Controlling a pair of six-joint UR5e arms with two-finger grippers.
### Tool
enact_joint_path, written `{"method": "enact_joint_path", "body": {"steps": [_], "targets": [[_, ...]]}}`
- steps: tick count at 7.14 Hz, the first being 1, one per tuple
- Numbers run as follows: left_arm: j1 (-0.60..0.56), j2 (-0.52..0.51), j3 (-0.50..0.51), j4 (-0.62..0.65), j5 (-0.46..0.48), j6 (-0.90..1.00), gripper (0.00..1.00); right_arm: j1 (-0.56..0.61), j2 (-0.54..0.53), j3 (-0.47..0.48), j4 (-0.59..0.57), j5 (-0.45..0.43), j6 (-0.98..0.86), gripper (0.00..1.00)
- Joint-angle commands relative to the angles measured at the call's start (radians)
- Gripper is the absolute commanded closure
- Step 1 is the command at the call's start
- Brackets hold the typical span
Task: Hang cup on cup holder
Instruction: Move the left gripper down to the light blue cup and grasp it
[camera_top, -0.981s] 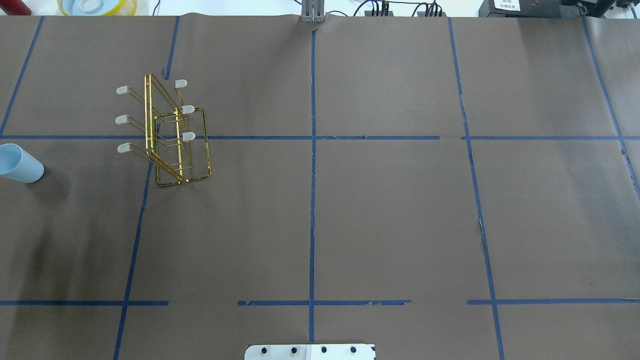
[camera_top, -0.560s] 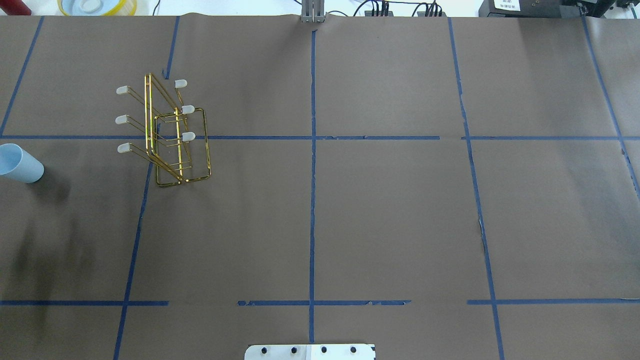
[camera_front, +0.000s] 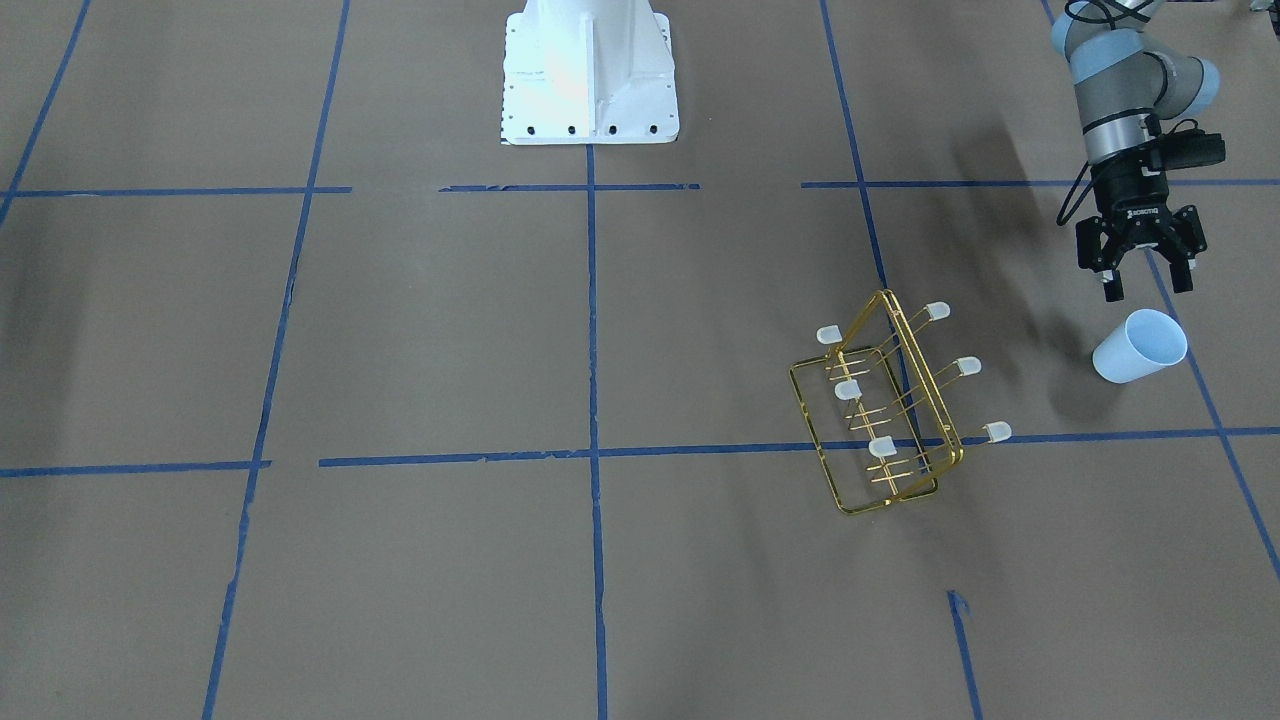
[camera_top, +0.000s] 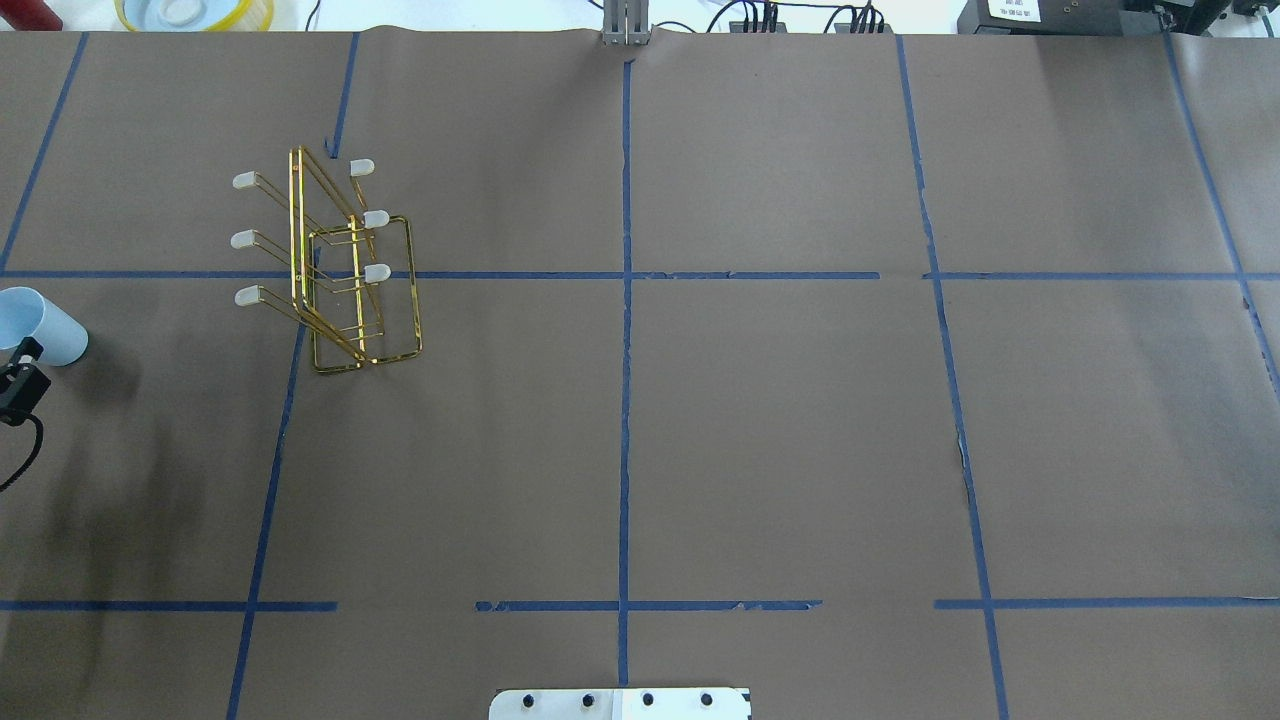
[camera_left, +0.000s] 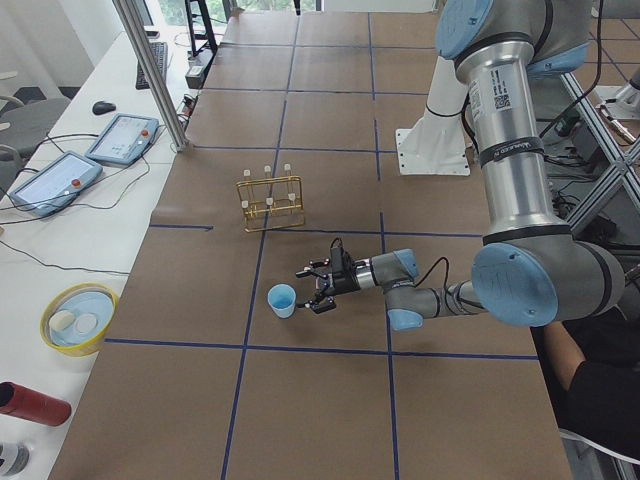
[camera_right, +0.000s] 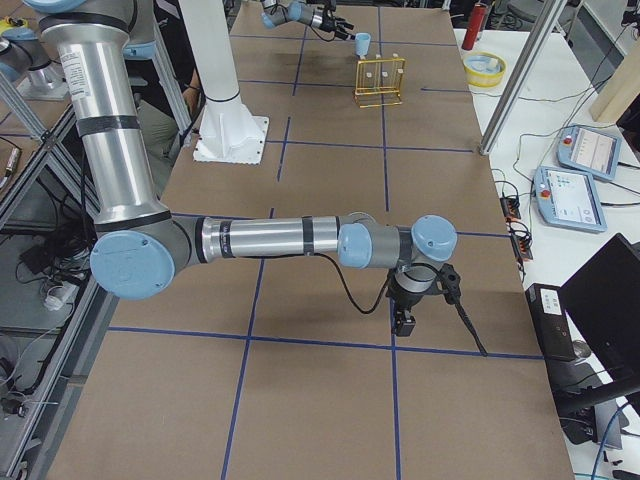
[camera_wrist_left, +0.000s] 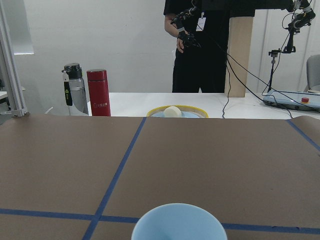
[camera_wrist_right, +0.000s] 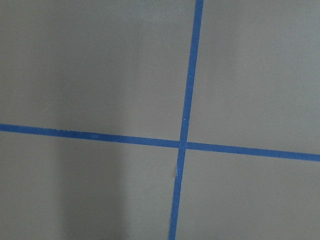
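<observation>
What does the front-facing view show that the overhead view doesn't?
Front-facing only: the left gripper in full, open, just apart from the cup, with the wrist behind it. Overhead only: a yellow-rimmed bowl and a red flask past the table's far edge; of the left arm it shows just a black sliver at the frame's edge. Both: cup, gold cup holder, blue tape grid.

Bright even light, soft shadows, sharp.

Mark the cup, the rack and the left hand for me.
cup (camera_front: 1130, 355): front-facing view, on its pale-blue side wall.
rack (camera_front: 849, 390): front-facing view, on a prong's white cap.
left hand (camera_front: 1146, 291): front-facing view, midway between its open fingertips.
</observation>
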Motion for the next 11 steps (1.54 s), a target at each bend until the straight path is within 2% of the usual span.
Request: {"method": "enact_joint_path", "body": {"steps": [1, 2, 6, 11], "targets": [[0.012, -0.048, 0.061, 0.013, 0.026, -0.002, 0.0, 0.0, 0.0, 0.0, 0.0, 0.0, 0.0, 0.0], [0.014, -0.091, 0.108, 0.013, 0.028, -0.004, 0.0, 0.001, 0.0, 0.0, 0.0, 0.0, 0.0, 0.0], [0.014, -0.126, 0.168, 0.002, 0.023, -0.002, 0.0, 0.0, 0.0, 0.0, 0.0, 0.0, 0.0, 0.0], [-0.037, -0.139, 0.187, 0.007, -0.007, -0.022, 0.0, 0.0, 0.0, 0.0, 0.0, 0.0, 0.0, 0.0]]}}
